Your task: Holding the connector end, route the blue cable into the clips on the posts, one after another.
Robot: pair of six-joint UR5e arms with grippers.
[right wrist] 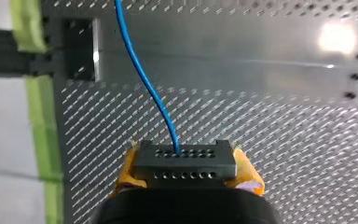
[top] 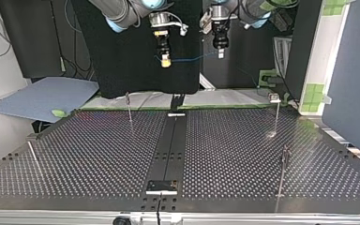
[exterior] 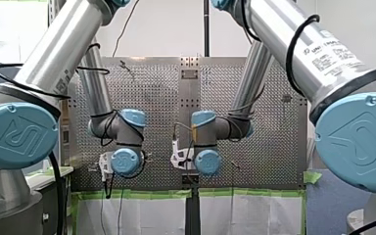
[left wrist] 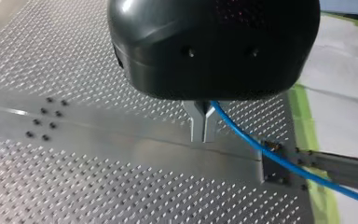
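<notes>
The top view alone shows the whole span. The blue cable (top: 192, 58) runs nearly level between my right end effector (top: 166, 60) and my left end effector (top: 221, 54). It is held in the air above the far edge of the perforated worktop (top: 98, 150), well apart from the thin posts (top: 129, 107) that stand on it.

The right wrist view gives the grip: yellow pads (right wrist: 127, 169) are pressed against both sides of a black connector (right wrist: 184, 164) with rows of small holes. The cable leaves the connector's face and points straight ahead, away from the fingers, in a gentle S-bend.

In the left wrist view the metal fingers (left wrist: 198, 122) are drawn together on the cable. It comes out beside them and slants away past a black plate (left wrist: 275, 163) at the worktop's edge.

Both arms come down side by side with their end effectors pointing downward, close to each other. In the front view the wrists are bent, their blue joint caps (exterior: 125, 161) face the camera, and the fingers are hidden behind them.
</notes>
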